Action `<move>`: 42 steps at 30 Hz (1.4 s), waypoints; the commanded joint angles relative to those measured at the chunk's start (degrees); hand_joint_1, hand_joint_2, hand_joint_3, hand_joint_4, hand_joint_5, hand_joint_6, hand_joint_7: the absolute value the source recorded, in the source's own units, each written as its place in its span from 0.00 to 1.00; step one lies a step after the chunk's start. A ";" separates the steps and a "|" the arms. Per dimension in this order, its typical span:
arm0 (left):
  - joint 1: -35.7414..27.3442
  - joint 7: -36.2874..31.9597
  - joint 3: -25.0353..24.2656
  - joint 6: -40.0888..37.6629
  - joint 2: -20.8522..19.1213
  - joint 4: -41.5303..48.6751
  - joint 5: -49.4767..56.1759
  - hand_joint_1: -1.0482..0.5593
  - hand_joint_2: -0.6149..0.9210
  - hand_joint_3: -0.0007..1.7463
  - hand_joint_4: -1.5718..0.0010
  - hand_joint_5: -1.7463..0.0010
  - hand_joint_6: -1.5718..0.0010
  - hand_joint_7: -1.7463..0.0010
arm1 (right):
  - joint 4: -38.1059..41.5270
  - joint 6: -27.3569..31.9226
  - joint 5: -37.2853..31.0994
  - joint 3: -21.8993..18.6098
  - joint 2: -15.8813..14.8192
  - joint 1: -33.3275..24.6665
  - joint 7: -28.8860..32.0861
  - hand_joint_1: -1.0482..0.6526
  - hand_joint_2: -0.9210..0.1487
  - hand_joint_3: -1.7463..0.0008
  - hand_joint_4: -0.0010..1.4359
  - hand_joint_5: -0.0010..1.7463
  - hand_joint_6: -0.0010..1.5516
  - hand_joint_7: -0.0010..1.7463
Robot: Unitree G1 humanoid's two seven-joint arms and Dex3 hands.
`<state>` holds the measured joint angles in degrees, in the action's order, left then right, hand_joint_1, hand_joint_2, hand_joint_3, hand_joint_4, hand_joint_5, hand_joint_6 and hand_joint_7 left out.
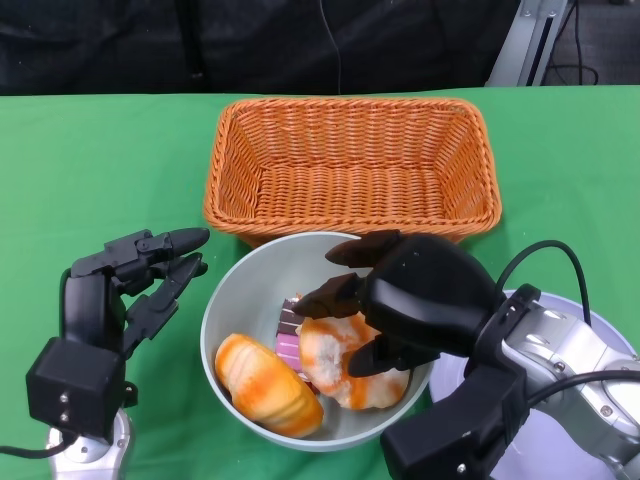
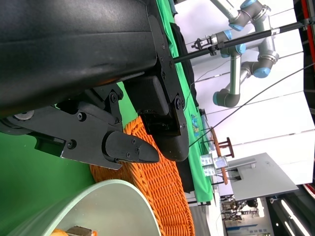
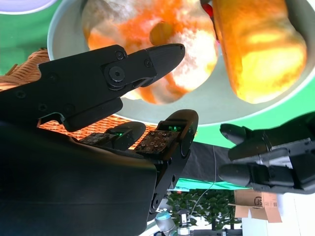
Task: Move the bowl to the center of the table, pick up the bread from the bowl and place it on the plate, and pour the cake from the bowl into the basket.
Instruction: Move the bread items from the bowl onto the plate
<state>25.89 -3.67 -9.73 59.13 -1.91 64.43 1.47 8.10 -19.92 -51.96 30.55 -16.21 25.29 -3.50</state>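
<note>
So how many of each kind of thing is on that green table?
Breads: 2
Cake: 1
Bowl: 1
Basket: 1
Plate: 1
Total: 6

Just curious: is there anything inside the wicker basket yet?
No, the head view shows the basket with only its bare woven bottom.

Head view looking down at the table, both wrist views very close (left turned sideways, right upside down), all sharing the bowl [image 1: 225, 310] and wicker basket [image 1: 352, 165].
</note>
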 commanded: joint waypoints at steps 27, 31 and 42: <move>-0.49 -0.61 0.15 1.21 0.33 0.21 0.39 0.51 1.00 0.09 0.45 0.48 0.28 0.83 | 9.75 -1.85 -5.15 3.35 -0.02 3.76 10.69 0.21 0.04 1.00 0.56 0.01 0.42 0.00; -0.48 -0.61 0.15 1.22 0.33 0.21 0.40 0.51 1.00 0.09 0.46 0.48 0.28 0.83 | 9.81 -1.79 -5.08 3.48 -0.07 3.83 10.82 0.21 0.04 1.00 0.56 0.01 0.42 0.00; 0.37 -7.73 0.59 1.67 0.04 1.60 3.79 0.51 1.00 0.10 0.48 0.34 0.31 0.75 | 14.03 1.05 -6.51 4.69 2.10 5.34 16.11 0.21 0.01 0.99 0.56 0.00 0.40 0.00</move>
<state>25.86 -9.99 -9.21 60.19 -1.03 65.43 4.64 21.38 -19.50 -58.05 35.11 -13.89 29.19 11.75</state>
